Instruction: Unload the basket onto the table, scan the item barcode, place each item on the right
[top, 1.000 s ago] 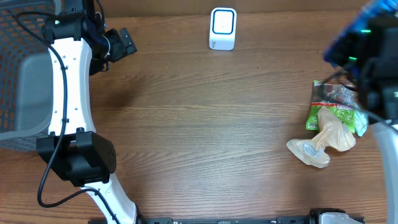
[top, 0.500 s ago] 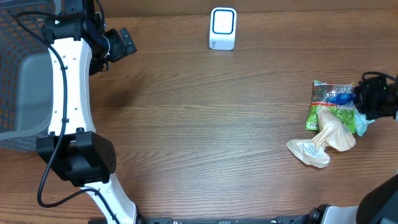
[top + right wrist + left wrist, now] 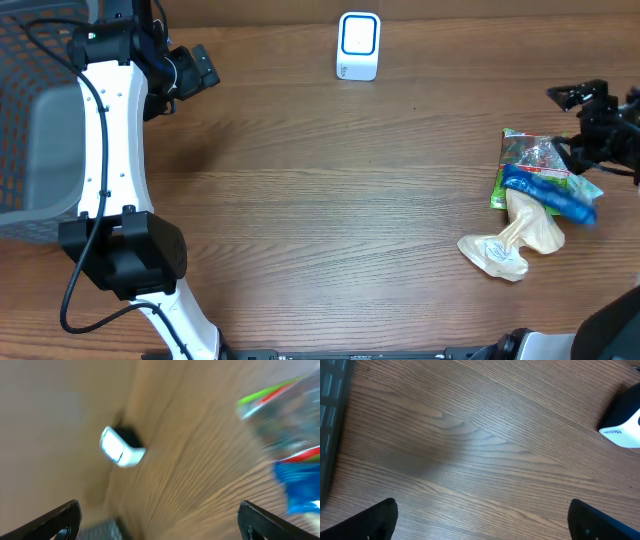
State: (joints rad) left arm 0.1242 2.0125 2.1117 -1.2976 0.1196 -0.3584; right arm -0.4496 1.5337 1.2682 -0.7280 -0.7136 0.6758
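blue packet has dropped from the right fingers, now spread wide, empty.

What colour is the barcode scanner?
The barcode scanner is white with a blue-edged face; clearest overhead.

Scanner on wooden table

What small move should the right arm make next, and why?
Probably draw the open right gripper back from the blue item, which lies on top of the green packet close by; it holds nothing, and the scanner stands far off.
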